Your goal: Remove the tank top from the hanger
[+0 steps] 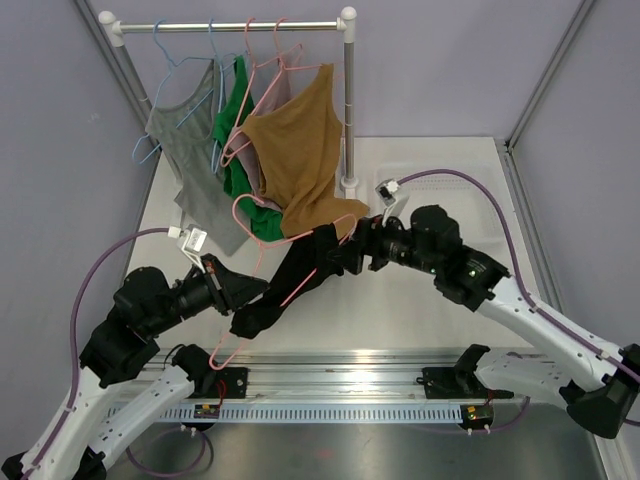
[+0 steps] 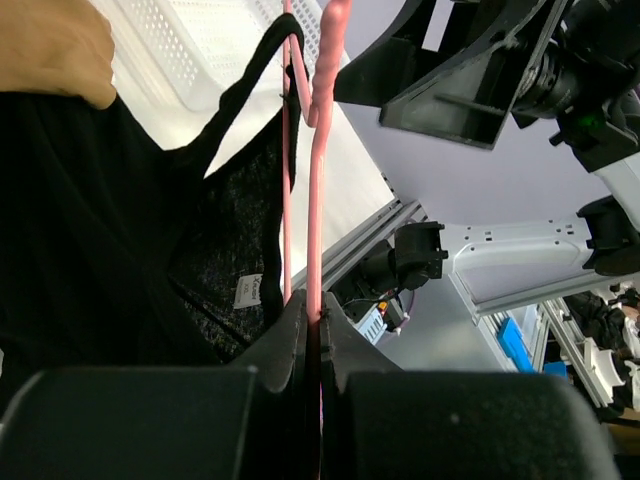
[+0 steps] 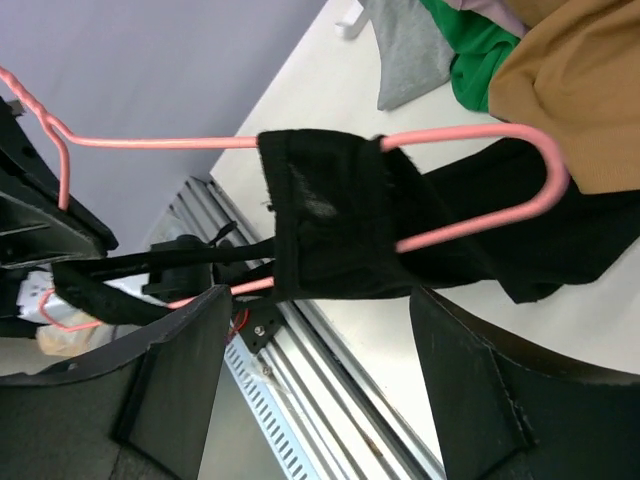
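Left gripper point(image 2: 318, 330) clamped on pink hanger point(image 2: 314, 200); its long axis ran toward right gripper point(image 3: 320, 305), which, jaws apart, straddled tank top point(image 3: 330, 225).

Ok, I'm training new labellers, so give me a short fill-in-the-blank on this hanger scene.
The left fingers are shut on a ____ hanger. The tank top on it is ____. The right fingers stand ____, tank top between them. The rightmost shirt on the rack is ____.
Missing: pink, black, open, brown.
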Controlling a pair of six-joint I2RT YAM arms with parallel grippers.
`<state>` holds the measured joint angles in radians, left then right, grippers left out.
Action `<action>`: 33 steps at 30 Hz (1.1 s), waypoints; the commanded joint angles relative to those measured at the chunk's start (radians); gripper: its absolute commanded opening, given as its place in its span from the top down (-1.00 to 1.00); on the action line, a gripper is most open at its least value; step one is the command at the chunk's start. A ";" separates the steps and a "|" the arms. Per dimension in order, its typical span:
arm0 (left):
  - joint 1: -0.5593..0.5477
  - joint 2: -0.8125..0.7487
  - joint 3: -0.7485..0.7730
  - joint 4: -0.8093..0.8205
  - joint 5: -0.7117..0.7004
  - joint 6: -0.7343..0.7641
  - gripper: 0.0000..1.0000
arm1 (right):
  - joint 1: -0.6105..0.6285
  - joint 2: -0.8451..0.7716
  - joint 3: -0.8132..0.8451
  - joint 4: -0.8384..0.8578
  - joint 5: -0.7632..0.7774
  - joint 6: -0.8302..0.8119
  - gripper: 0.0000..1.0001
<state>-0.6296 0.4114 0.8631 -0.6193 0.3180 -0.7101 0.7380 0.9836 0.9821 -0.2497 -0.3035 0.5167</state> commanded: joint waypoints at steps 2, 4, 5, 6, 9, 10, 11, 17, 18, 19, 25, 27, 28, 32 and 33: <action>-0.004 -0.016 -0.019 0.052 0.016 -0.064 1.00 | 0.144 0.091 0.079 0.032 0.392 -0.113 -0.54; -0.004 -0.019 -0.021 0.049 0.013 -0.068 1.00 | 0.199 0.150 0.102 0.032 0.487 -0.129 -0.49; -0.004 -0.019 -0.016 0.043 0.012 -0.066 1.00 | 0.219 0.165 0.110 0.035 0.535 -0.138 -0.47; -0.004 -0.019 -0.013 0.040 0.013 -0.063 1.00 | 0.239 0.188 0.118 0.041 0.590 -0.144 -0.46; -0.004 -0.020 -0.009 0.021 0.003 -0.057 1.00 | 0.245 0.223 0.136 0.050 0.609 -0.156 -0.28; -0.004 -0.020 -0.007 0.013 0.000 -0.051 1.00 | 0.245 0.231 0.148 0.050 0.606 -0.159 -0.19; -0.004 -0.023 -0.004 0.003 -0.010 -0.048 1.00 | 0.245 0.239 0.153 0.047 0.607 -0.165 0.10; -0.004 -0.034 0.016 -0.063 -0.062 -0.012 1.00 | 0.247 0.244 0.144 0.055 0.644 -0.172 1.00; -0.004 -0.033 0.023 -0.080 -0.072 0.000 1.00 | 0.247 0.237 0.142 0.049 0.683 -0.172 1.00; -0.004 -0.028 0.045 -0.103 -0.110 0.033 1.00 | 0.245 0.231 0.141 0.041 0.708 -0.175 1.00; -0.004 -0.017 0.097 -0.253 -0.111 0.184 1.00 | 0.129 0.247 0.184 -0.069 0.839 -0.219 1.00; -0.004 -0.035 0.102 -0.243 -0.057 0.196 1.00 | 0.046 0.263 0.176 -0.082 0.796 -0.221 1.00; -0.004 -0.060 0.102 -0.232 -0.015 0.195 1.00 | 0.032 0.267 0.173 -0.082 0.782 -0.224 1.00; -0.004 -0.106 0.105 -0.128 0.059 0.176 1.00 | 0.023 0.241 0.153 -0.063 0.643 -0.204 1.00; -0.004 -0.112 0.105 -0.102 0.076 0.173 1.00 | 0.024 0.210 0.138 -0.056 0.553 -0.201 1.00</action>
<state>-0.6296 0.3416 0.9169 -0.8314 0.2695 -0.5568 0.7757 1.2396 1.1187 -0.3233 0.3538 0.3252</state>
